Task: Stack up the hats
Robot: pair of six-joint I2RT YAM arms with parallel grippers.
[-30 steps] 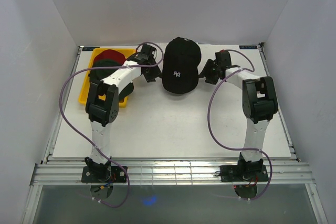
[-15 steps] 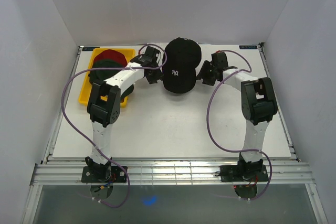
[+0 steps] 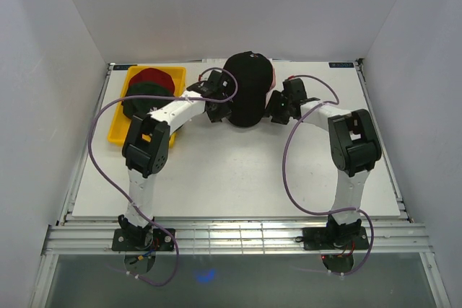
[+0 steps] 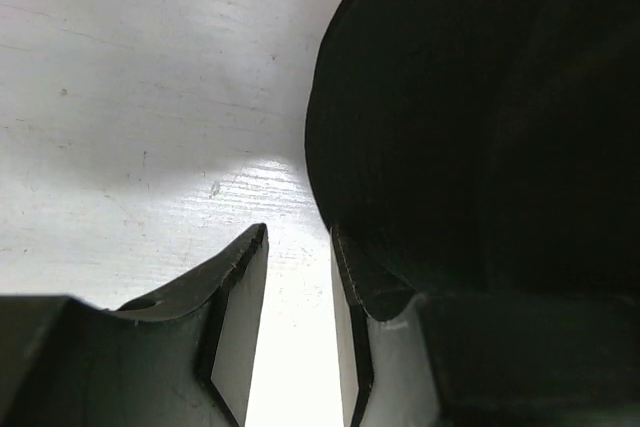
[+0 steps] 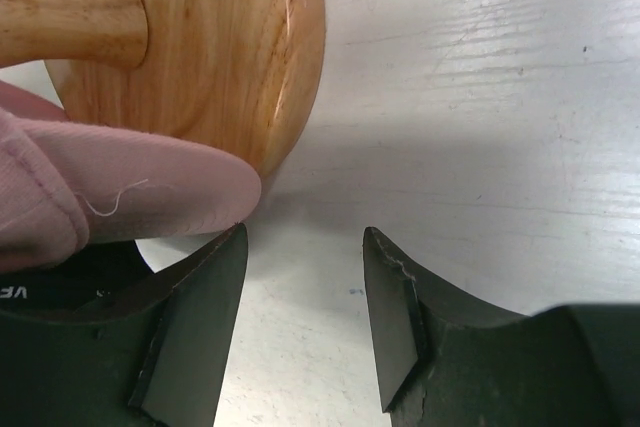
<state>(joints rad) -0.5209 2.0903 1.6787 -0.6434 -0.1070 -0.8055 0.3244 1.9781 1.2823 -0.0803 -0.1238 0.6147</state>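
Note:
A black hat (image 3: 249, 88) sits over the wooden stand at the back middle, tilted, with its white logo out of sight. My left gripper (image 3: 224, 110) is at its left edge and my right gripper (image 3: 273, 107) at its right edge. In the left wrist view the black hat (image 4: 480, 117) lies over the right finger (image 4: 350, 307); the gripper (image 4: 298, 247) is open a little with only table in the gap. In the right wrist view the gripper (image 5: 305, 247) is open and empty, just under the hat's pink underside (image 5: 120, 197). A red hat (image 3: 150, 76), a dark green hat (image 3: 148, 90) and another black hat (image 3: 132, 106) lie in the tray.
The yellow tray (image 3: 115, 133) stands at the back left beside the left arm. The stand's wooden base (image 5: 200, 47) and stem (image 5: 70, 17) are close in front of the right gripper. White walls enclose the table on three sides.
Both grippers have moved inward to the sides of the black hat. The hat has tipped, and its white logo no longer shows.

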